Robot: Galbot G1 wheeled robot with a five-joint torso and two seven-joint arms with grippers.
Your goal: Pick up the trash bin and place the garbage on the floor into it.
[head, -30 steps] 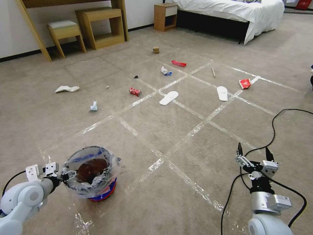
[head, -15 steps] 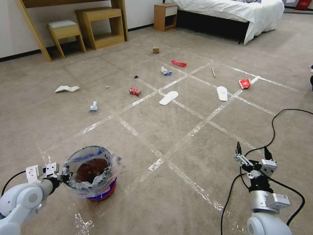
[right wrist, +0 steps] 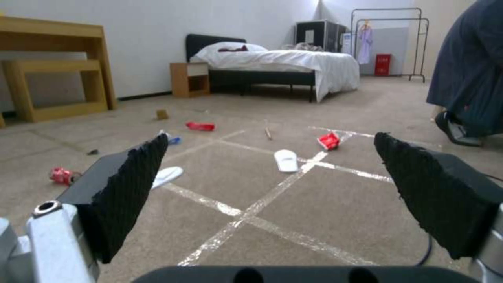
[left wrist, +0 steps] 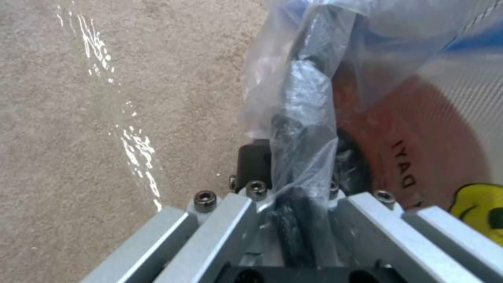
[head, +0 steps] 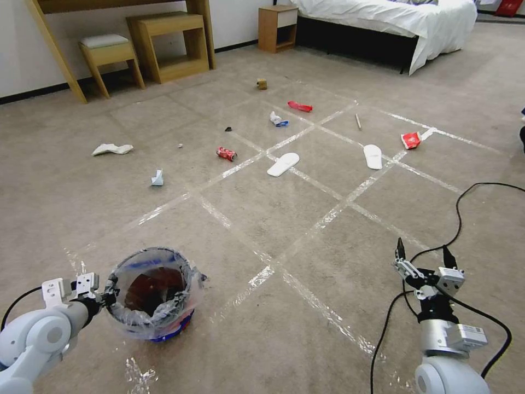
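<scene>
Left gripper [head: 109,298]: clamped on the near rim of the trash bin [head: 156,328], one finger [left wrist: 254,161] outside the wall, the other inside behind the clear plastic bag [left wrist: 309,98] and hard to make out. Bin position: on the floor [head: 284,219] at the robot's left front, upright; whether its base touches the carpet cannot be told.

Right gripper [head: 422,253]: spread wide, empty, above the carpet at right front, black cable [head: 470,202] looping beside it.

Ahead, scattered well apart on the tape grid: two white slippers [head: 283,163] [head: 373,156], crushed red can [head: 226,154], red wrappers [head: 300,106] [head: 410,140], crumpled white paper [head: 112,148], tan box [head: 262,83], thin stick [head: 359,121], black scrap [head: 228,129].

Beyond: wooden shelving [head: 169,44], nightstand [head: 278,27], bed [head: 394,22] cut off at the frame edge.
</scene>
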